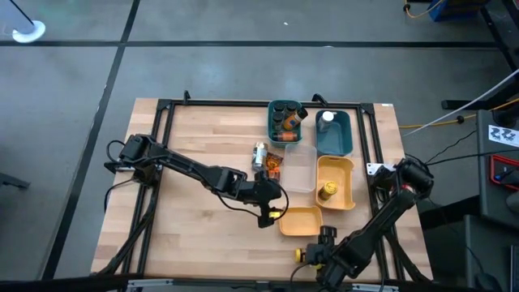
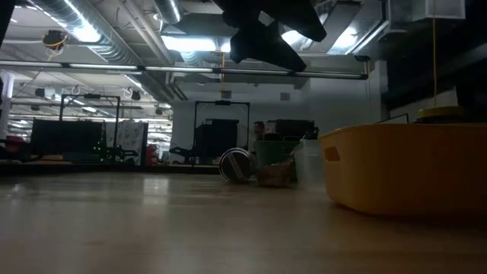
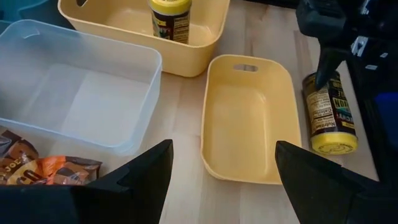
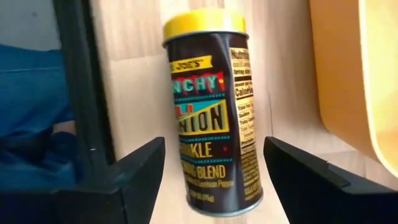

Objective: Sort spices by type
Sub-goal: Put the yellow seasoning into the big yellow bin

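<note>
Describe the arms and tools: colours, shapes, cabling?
Both arms are dark, jointed links. The left arm has a black cable looping beside it. The left tool and the right tool each end in two flat black wedge-shaped fingers. Yellow accents show near each tool in the high view.

- Worktop [image 1: 203, 227]: pale wood in glued strips, smooth, with a soft sheen.
- Yellow bin [image 3: 245, 118]: plastic, smooth, matt.
- Clear bin [image 3: 74, 87]: frosted, see-through plastic, smooth.
- Jar [image 4: 214, 112]: dark glossy printed label, yellow plastic-looking lid, metallic rim at the base.
- Packets [image 3: 43, 168]: shiny, crinkled orange-brown foil or film.
- Fingers [image 3: 149, 180]: black, matt, hard-looking plastic.
- Teal bin [image 1: 334, 134]: smooth plastic.
</note>
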`<state>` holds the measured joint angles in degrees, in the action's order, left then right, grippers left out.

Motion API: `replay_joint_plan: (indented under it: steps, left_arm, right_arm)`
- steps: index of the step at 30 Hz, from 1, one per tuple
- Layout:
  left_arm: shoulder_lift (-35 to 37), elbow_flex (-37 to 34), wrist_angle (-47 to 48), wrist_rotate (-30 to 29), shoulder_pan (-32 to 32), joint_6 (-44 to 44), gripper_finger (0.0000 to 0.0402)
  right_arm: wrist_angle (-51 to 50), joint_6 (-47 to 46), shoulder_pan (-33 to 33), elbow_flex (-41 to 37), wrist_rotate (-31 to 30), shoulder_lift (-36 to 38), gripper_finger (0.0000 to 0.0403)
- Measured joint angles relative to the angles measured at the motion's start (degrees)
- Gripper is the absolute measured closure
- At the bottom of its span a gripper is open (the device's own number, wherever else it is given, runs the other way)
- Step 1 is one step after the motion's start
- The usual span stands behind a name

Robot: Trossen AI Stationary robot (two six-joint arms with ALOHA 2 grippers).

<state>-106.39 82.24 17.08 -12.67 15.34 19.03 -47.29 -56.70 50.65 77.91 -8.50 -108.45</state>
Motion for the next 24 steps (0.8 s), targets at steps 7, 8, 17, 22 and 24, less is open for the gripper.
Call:
replay_joint_plan:
  steps: [7,8,17,22,24]
  left_arm:
    - [0.0,0.0,-0.02,0.02,0.03,-0.22,0.0137]
    - [0.0,0.0,-0.04,0.0,0.03,-0.39,0.0137]
    - [0.0,0.0,-0.13,0.02,0.01,-2.69,0.0137]
    - [0.0,0.0,-0.14,0.01,-0.01,-3.02,0.0137]
    - [0.0,0.0,-0.15,0.02,-0.01,-3.26,0.0137]
  right_arm:
    - [0.01,-1.59,0.0,0.0,0.4,-2.62,0.013]
    - [0.02,-1.6,0.0,0.0,0.47,-3.14,0.013]
    - [-0.19,-1.62,-0.07,0.0,0.11,-6.76,0.0131]
    - [0.16,-1.8,-0.07,0.04,0.1,-6.9,0.0165]
    - [0.14,-1.92,-0.07,0.07,0.1,-6.9,0.0187]
